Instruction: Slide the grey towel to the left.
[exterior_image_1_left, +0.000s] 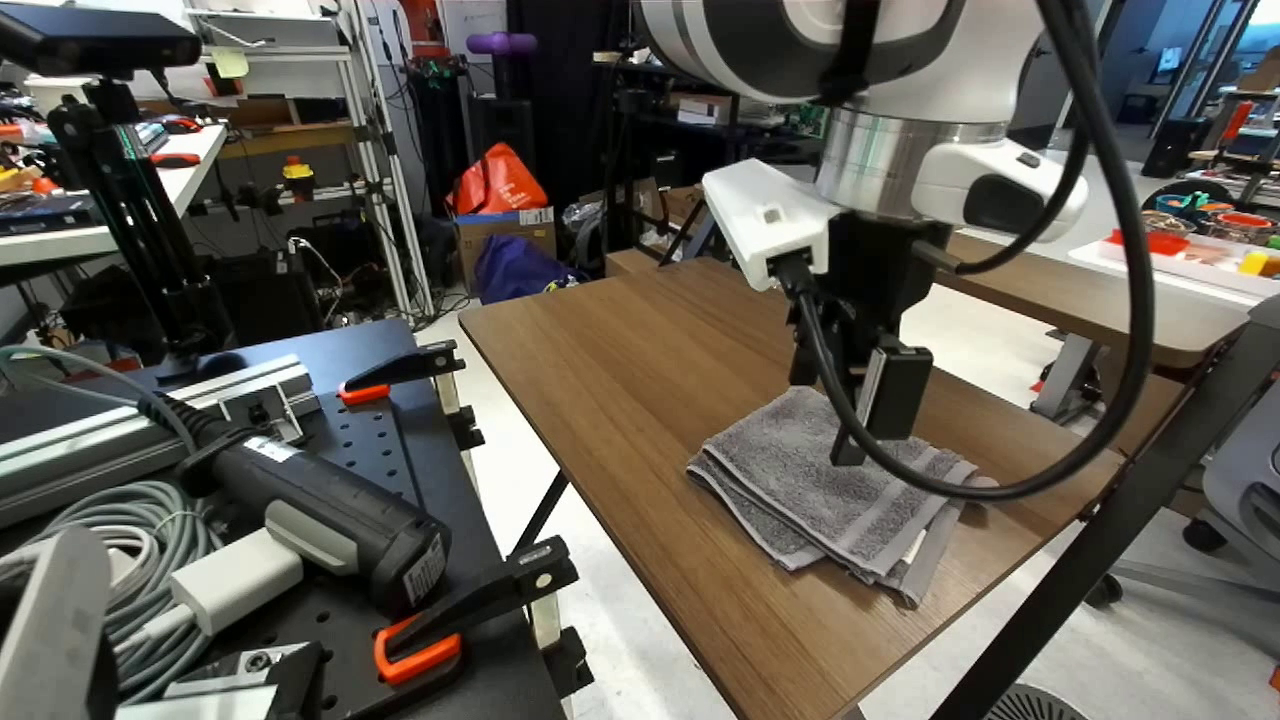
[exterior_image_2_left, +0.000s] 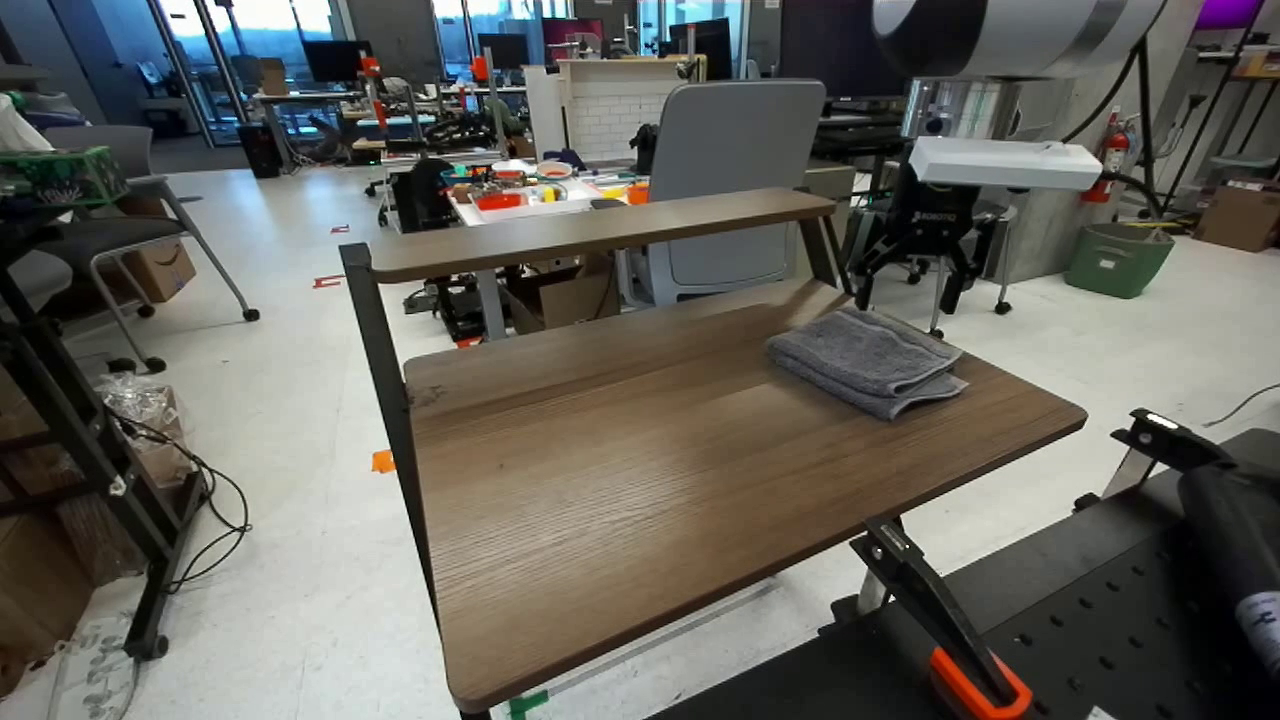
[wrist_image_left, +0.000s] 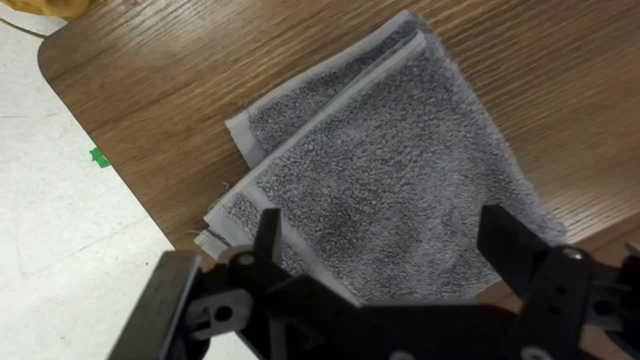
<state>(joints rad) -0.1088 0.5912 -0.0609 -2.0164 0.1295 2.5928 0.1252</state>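
A folded grey towel (exterior_image_1_left: 775, 465) lies on the brown wooden table (exterior_image_1_left: 610, 390), near one end of it. In an exterior view the towel (exterior_image_2_left: 850, 350) sits at the right end of the tabletop (exterior_image_2_left: 620, 500). My gripper (exterior_image_1_left: 825, 415) is open and empty, pointing down over the towel. In an exterior view the gripper (exterior_image_2_left: 906, 303) hangs behind the towel's far edge. In the wrist view the towel (wrist_image_left: 380, 150) fills the middle, its layered corner at upper left. The open fingers (wrist_image_left: 381, 209) stand wide apart over it. Whether the fingertips touch it I cannot tell.
A raised wooden shelf (exterior_image_2_left: 600, 232) on dark metal posts runs along one side of the table. A black bench (exterior_image_1_left: 385, 450) with clamps, cables and a handheld tool stands beside the table across a gap. A grey chair (exterior_image_2_left: 740, 180) stands behind the shelf.
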